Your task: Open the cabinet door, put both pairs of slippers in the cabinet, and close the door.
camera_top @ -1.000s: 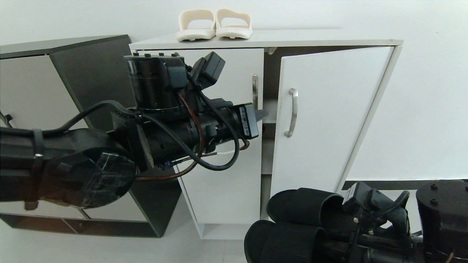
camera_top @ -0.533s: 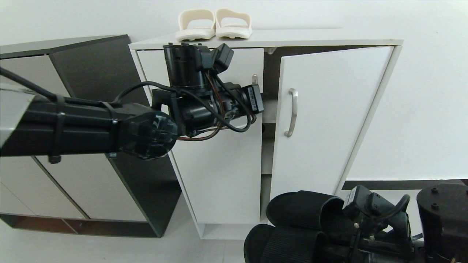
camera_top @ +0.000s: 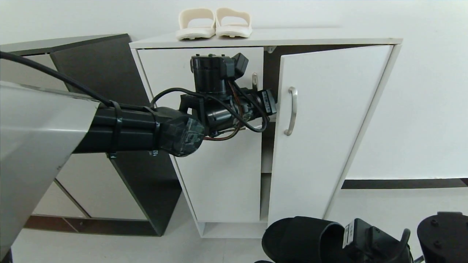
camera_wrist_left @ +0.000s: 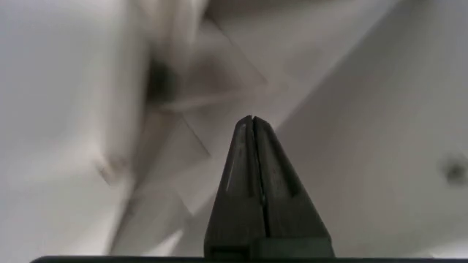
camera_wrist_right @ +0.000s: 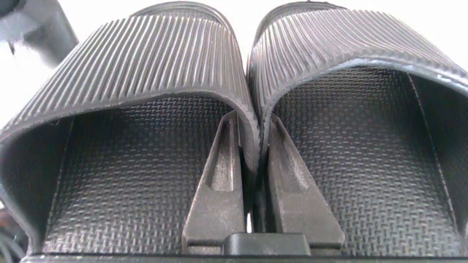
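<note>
Left gripper (fingers pressed together) at centre-frame cabinet door edge, likely to swing it; right gripper pinches black slippers

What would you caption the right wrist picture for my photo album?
Right gripper clamped on the adjoining inner sides of a pair of black ribbed slippers, held side by side.

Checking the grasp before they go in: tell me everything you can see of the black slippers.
The black slippers are two open-toed slides, seemingly rubber or foam, with ribbed straps and diamond-textured footbeds. They sit side by side, inner walls pressed together and clamped by the right gripper, one finger inside each. In the head view they are held low in front of the cabinet's right door, which stands ajar, and nothing else visibly touches them.
</note>
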Controlling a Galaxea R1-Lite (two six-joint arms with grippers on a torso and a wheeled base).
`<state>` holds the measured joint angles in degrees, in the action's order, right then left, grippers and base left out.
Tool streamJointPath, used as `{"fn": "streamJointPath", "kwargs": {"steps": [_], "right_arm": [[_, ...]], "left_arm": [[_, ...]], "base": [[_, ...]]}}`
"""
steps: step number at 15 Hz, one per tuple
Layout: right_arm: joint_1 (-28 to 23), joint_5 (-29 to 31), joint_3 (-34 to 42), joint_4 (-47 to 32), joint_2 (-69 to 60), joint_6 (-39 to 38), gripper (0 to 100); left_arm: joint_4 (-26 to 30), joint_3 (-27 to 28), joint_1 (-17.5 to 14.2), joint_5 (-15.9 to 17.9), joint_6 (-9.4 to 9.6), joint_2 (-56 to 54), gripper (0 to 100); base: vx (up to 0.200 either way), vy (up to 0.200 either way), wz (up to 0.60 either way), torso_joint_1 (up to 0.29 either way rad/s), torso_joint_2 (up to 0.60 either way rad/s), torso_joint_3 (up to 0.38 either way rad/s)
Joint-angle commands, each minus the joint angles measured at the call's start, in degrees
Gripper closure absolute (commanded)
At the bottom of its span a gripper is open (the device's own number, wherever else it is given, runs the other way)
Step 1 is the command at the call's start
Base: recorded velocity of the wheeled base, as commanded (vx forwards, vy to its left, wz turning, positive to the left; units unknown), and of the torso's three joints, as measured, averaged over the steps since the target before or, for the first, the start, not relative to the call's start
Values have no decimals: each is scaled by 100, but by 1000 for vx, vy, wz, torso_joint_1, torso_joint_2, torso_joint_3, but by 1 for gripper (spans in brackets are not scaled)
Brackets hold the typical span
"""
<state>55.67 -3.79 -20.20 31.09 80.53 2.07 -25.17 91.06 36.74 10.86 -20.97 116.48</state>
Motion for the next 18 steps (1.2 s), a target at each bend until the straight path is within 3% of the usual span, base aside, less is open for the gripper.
{"fn": "streamJointPath", "kwargs": {"steps": [1,2,5,8,10,12,13,14,16,17,18], "right_arm": [[181,-8,86,3,-20,4,100],[198,-8,86,3,-20,4,100],[216,-8,86,12,-20,-5,100],[181,36,7,29,33,-58,100],[-215,282,-239,38,147,-163,100],[-329,1214,-626,47,402,-805,100],[-373,2198,-1065,55,771,-1280,100],[-470,2708,-1469,47,982,-1517,100],[-672,2989,-1874,12,1105,-1552,100],[-698,3148,-1909,12,1140,-1543,100],[-733,3332,-1935,3,1246,-1543,100]], "left_arm": [[-31,-212,272,-14,-57,-205,100],[-58,-326,421,-14,-57,-301,100],[-128,-827,1265,-49,-21,-750,100],[-128,-836,1327,-242,31,-776,100],[-119,-976,870,-603,163,-1119,100],[-75,-1697,492,-884,409,-2042,100],[48,-2444,219,-1025,532,-2947,100],[329,-3033,52,-1271,541,-3659,100],[1261,-4237,-176,-2466,673,-5276,100],[1603,-4747,-264,-2809,682,-6208,100],[2008,-5072,-879,-2809,743,-7139,100]], "base": [[-200,0,0,2,2,2],[-200,0,0,-7,2,2],[-200,0,0,1,-1,4],[-200,0,0,4,5,4],[0,0,0,0,0,0],[0,0,0,0,0,0],[0,0,0,0,0,0],[0,0,0,0,0,0],[0,0,0,0,0,0],[0,0,0,0,0,0],[0,0,0,0,0,0]]}}
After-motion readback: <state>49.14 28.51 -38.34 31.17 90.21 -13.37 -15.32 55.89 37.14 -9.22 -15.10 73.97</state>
